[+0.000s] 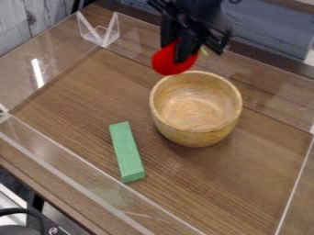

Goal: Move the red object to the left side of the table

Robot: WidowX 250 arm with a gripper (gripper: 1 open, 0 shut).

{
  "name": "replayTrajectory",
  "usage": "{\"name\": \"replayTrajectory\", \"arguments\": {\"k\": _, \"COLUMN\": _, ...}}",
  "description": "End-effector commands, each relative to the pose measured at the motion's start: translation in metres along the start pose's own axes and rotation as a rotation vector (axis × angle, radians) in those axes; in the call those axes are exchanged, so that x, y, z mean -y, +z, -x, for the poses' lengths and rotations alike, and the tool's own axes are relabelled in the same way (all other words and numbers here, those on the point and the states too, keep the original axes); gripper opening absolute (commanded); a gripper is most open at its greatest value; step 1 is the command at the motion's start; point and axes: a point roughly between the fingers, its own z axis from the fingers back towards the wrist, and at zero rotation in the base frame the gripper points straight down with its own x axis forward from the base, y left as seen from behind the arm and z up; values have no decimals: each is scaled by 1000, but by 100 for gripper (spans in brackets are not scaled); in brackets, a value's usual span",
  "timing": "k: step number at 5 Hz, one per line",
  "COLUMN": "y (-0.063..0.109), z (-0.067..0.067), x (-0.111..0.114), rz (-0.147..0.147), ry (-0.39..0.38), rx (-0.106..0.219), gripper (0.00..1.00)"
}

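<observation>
A: Big picture first: dark wood-grain worktop [245, 174], low clear acrylic walls [73, 184] running round its edge.

B: And the black robot arm [196, 14] reaching down from the top of the view.

A: Next in size, the wooden bowl [196, 108], sitting upright right of centre. I can see bare wood inside it, nothing else.

B: Now the hand [181, 57], pointing steeply down, up above the bowl's far-left rim.

A: What's it got?

B: The fingers are clamped tight on the red object [172, 61], that little round toy fruit. It's hanging in the air, clear of the bowl and clear of the wood below. Of the leafy top I can make out just a small green bit beside the fingers.

A: Front left, the green rectangular block [125, 151] lies flat, well apart from the bowl.

B: And in the far-left corner, a small clear acrylic stand [98, 32], V-shaped.
</observation>
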Motion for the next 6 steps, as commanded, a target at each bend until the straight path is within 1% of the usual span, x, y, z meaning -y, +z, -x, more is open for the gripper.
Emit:
{"name": "replayTrajectory", "arguments": {"k": 1, "y": 12, "z": -1, "x": -21, "rz": -18, "ry": 86, "rx": 37, "gripper": 0}}
{"name": "replayTrajectory", "arguments": {"k": 2, "y": 6, "z": 5, "x": -39, "rz": -29, "ry": 141, "rx": 16, "gripper": 0}}
{"name": "replayTrajectory", "arguments": {"k": 3, "y": -8, "z": 10, "x": -57, "rz": -37, "ry": 159, "rx": 0, "gripper": 0}}
{"name": "replayTrajectory", "arguments": {"k": 4, "y": -26, "z": 14, "x": -70, "rz": -39, "ry": 170, "rx": -15, "gripper": 0}}
{"name": "replayTrajectory", "arguments": {"k": 6, "y": -57, "z": 9, "x": -90, "rz": -44, "ry": 195, "rx": -47, "gripper": 0}}
